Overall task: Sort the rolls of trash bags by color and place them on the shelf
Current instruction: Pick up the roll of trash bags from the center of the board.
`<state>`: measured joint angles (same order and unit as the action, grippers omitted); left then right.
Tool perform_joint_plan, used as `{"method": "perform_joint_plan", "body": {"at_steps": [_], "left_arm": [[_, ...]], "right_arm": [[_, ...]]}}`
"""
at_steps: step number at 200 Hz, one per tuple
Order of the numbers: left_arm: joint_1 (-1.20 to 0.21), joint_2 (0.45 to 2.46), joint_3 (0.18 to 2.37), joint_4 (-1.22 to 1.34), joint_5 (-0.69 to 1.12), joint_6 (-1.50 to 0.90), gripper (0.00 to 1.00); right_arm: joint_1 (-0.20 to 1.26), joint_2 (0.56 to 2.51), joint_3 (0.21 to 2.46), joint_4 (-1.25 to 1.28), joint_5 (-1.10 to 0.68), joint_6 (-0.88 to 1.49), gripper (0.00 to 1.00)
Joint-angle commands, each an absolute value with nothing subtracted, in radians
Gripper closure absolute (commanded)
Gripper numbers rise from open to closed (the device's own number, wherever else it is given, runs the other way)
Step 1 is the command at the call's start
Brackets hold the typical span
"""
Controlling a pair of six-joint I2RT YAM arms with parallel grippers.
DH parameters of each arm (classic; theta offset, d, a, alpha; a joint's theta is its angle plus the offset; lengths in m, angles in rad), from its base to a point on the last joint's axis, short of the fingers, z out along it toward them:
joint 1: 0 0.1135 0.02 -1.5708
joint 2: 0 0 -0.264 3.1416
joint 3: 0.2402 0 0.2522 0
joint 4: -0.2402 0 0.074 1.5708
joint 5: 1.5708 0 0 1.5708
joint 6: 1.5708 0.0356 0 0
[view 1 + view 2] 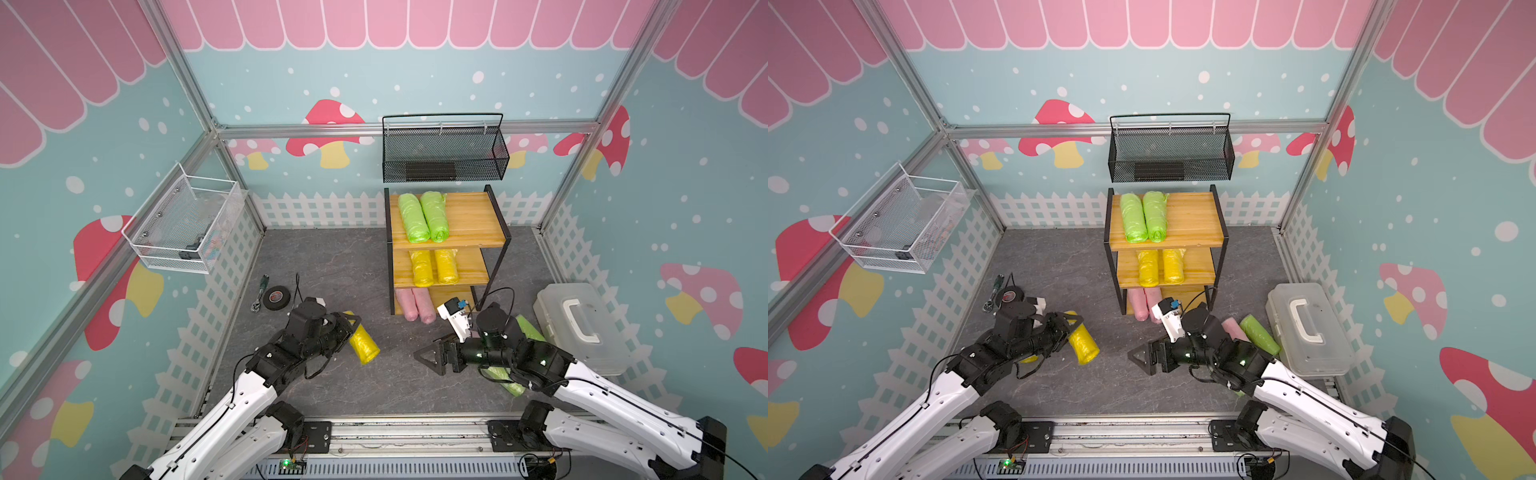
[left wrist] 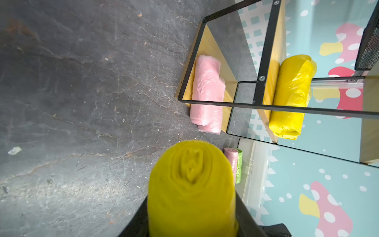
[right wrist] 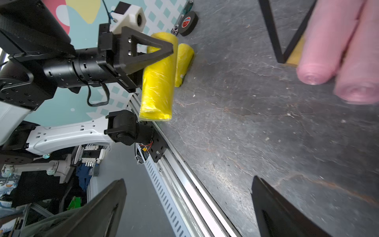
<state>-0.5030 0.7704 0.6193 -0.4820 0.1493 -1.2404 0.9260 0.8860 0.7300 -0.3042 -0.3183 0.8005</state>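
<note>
At eight o'clock, left gripper [image 1: 350, 328] clasps a crinkly yellow plastic roll [image 1: 365, 345]; right gripper [image 1: 432, 359] gapes empty. Carrying step: next, likely pass it to the right gripper.

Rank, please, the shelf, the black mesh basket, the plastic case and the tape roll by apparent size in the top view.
shelf
black mesh basket and plastic case: too alike to rank
tape roll

Shelf [image 1: 469, 224] — yellowish wood, black frame. Lime green rolls [image 1: 411, 220] at 12 o'clock, yellow rolls [image 1: 422, 268] central, pink rolls [image 1: 424, 307] at 6 o'clock.
</note>
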Motion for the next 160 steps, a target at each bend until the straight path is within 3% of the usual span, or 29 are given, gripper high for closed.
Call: {"method": "perform_joint_plan", "body": {"at_steps": [1,69,160], "left_arm": [[-0.527,0.742,0.62,-0.453,0.125,-1.335,1.0],[-0.605,0.721,0.635,-0.427,0.093,-1.402,1.0],[-0.683,0.69,0.612,-0.328,0.085,-1.487,1.0]], "right_arm": [[0.998,0.962,0.775,-0.167,-0.261,0.833,0.01],[1.113,1.174,0.866,0.009,-0.257,0.867,0.01],[1.134,1.298,0.991,-0.149,-0.181,0.822,0.01]]}}
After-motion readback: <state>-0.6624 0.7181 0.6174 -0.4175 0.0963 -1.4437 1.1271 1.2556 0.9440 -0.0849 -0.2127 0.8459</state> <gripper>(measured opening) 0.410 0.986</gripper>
